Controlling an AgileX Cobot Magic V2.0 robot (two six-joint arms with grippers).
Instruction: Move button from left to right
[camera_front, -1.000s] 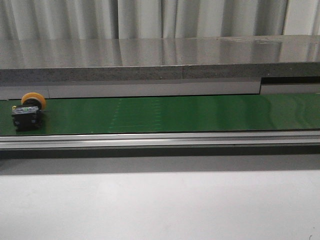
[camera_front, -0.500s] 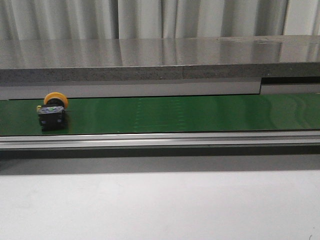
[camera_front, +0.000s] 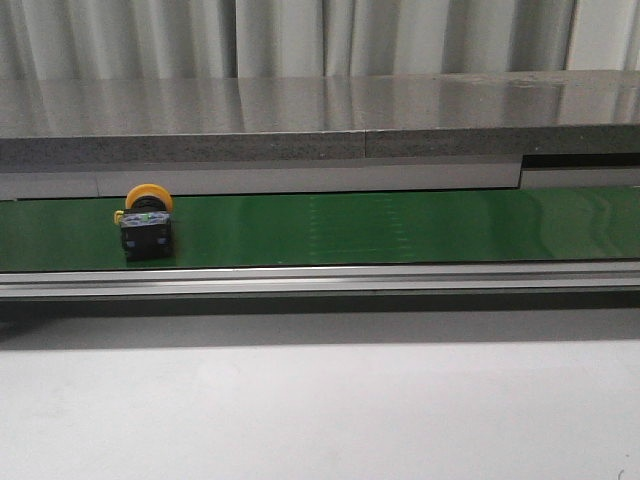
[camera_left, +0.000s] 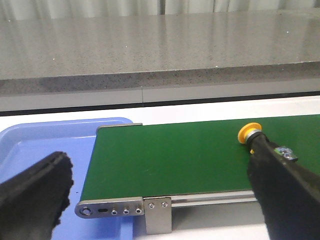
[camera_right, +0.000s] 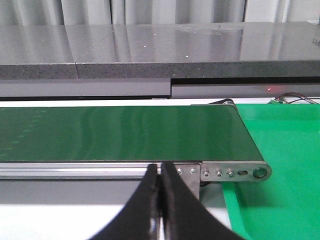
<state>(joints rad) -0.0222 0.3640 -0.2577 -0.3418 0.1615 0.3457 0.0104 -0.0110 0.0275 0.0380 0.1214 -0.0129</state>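
- The small push-button switch with a round yellow-orange head and black boxy body (camera_front: 146, 222) lies on the long green conveyor belt (camera_front: 380, 228), toward the belt's left end in the front view, roughly at 9 o'clock from picture centre.
- Its yellow head points to the far side of the belt; the black body, bearing a small green-blue mark, faces the camera.
- The button is touched by neither gripper.
- In the left wrist view the same button (camera_left: 250, 134) sits on the belt, partly hidden behind one black finger.
- The left gripper (camera_left: 165, 200) is spread wide, one finger at each lower corner of its view, nothing between them.
- A light blue plastic tray (camera_left: 30, 145) sits at the left end of the conveyor, beside and below the belt's roller end.
- The right gripper (camera_right: 161, 197) has its two black fingers pressed together, holding nothing.
- A bright green mat (camera_right: 280, 145) lies past the conveyor's right end.
- A silver aluminium rail (camera_front: 320, 278) runs along the belt's near edge; a grey speckled stone ledge (camera_front: 300, 120) runs behind it.
- A white worktop (camera_front: 320, 410) fills the foreground of the front view.
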